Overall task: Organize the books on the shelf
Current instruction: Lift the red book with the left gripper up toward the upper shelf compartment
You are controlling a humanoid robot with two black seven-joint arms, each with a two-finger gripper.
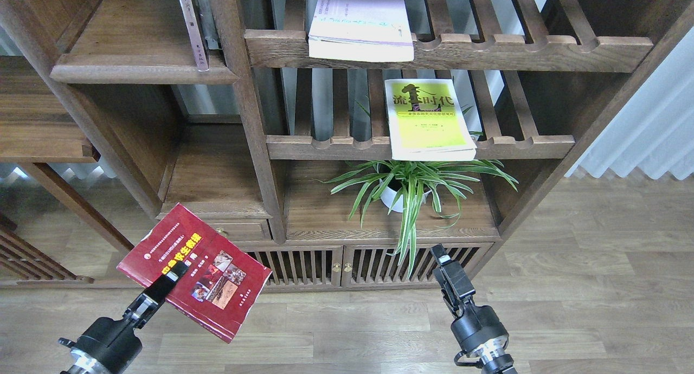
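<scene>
Tall dark-brown wooden bookcase [255, 124] fills most of the head view, standing on a pale plank floor [585, 287]. Up and to the left of the left jaws [174, 269], a solid flat shelf [143, 73] with a plain front edge, carrying one thin grey-pink-spined book [191, 24] that stands upright against the post. Above the right jaws [440, 253], far up, two slatted racks with notched front rails: on the upper rack [520, 51] a white book with lilac trim [359, 23] lies flat, its near edge overhanging the rail; on the lower rack [520, 146] a yellow-green book with black characters [428, 119] lies flat, also overhanging. Just above the right jaws, a spider plant in a white pot [412, 187] stands on the cabinet top, leaves drooping over the slatted cabinet doors [336, 265]. Low on the left, a dark red book with photos and a yellow title [214, 279] hangs tilted in the air in front of the cabinet, well below the solid shelf and touching no board. Left jaws clamped on that book's near left edge, one finger [168, 279] lying across the cover. Right jaws hold nothing, pointing up towards the plant; dark and slim from here, so open or closed cannot be told.
</scene>
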